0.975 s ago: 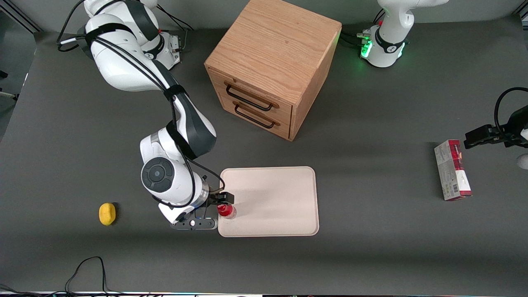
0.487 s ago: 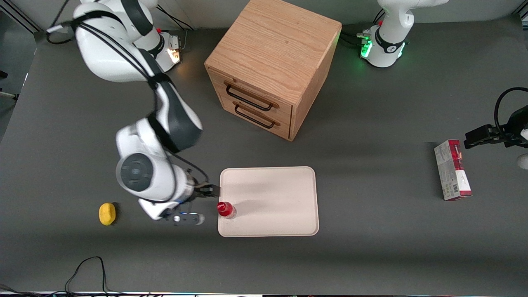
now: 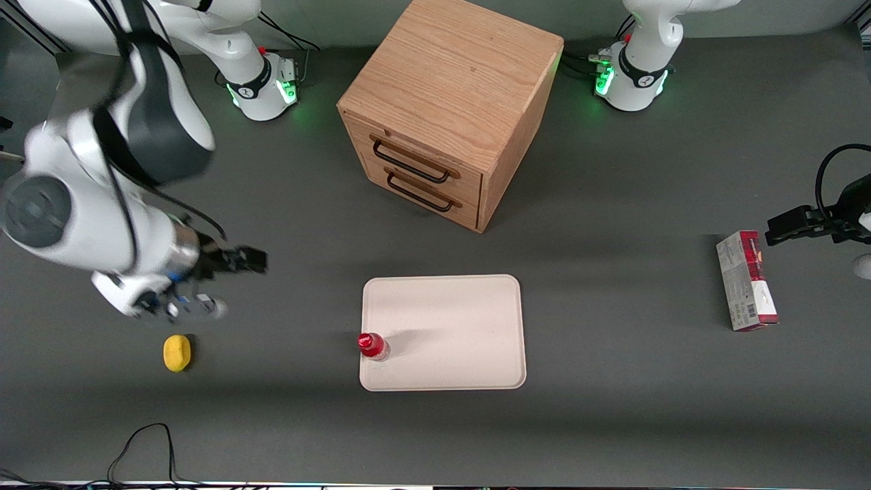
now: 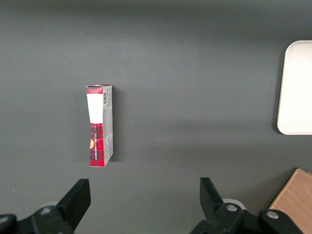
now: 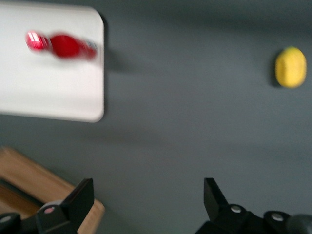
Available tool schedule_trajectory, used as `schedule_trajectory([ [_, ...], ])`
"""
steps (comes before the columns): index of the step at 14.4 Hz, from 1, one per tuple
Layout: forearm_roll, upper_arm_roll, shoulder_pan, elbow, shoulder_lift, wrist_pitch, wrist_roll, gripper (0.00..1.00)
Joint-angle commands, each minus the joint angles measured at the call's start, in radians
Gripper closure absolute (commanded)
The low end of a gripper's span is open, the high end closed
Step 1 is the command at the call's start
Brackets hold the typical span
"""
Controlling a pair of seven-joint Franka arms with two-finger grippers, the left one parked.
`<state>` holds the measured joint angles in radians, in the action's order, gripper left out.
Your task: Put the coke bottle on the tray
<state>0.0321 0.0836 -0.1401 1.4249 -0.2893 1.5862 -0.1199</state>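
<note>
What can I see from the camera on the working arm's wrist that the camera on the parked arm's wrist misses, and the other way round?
Only the working arm's wrist view shows the coke bottle, standing on the tray near its edge, and a yellow lemon-like object on the table. It also shows the open gripper, holding nothing, above bare table, apart from the bottle.

Only the parked arm's wrist view shows the red-and-grey carton box lying on the table.

Both show part of the tray, the dark table and a corner of the wooden cabinet.
</note>
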Motion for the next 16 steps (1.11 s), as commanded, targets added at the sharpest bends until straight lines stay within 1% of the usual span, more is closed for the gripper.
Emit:
schedule_trajectory([
  [1, 0.049, -0.077, 0.020, 0.316, 0.281, 0.037, 0.138, 0.00],
  [3, 0.048, -0.099, 0.020, 0.347, 0.337, 0.009, 0.167, 0.00],
  [6, 0.031, -0.103, 0.019, 0.351, 0.355, 0.001, 0.163, 0.00],
  [8, -0.021, -0.102, 0.017, 0.361, 0.354, 0.011, 0.164, 0.00],
  [11, -0.021, -0.104, 0.020, 0.359, 0.354, 0.005, 0.146, 0.00],
  [13, -0.014, -0.104, 0.062, 0.353, 0.352, -0.002, 0.149, 0.00],
  [16, -0.011, -0.111, 0.066, 0.330, 0.346, -0.034, 0.161, 0.00],
])
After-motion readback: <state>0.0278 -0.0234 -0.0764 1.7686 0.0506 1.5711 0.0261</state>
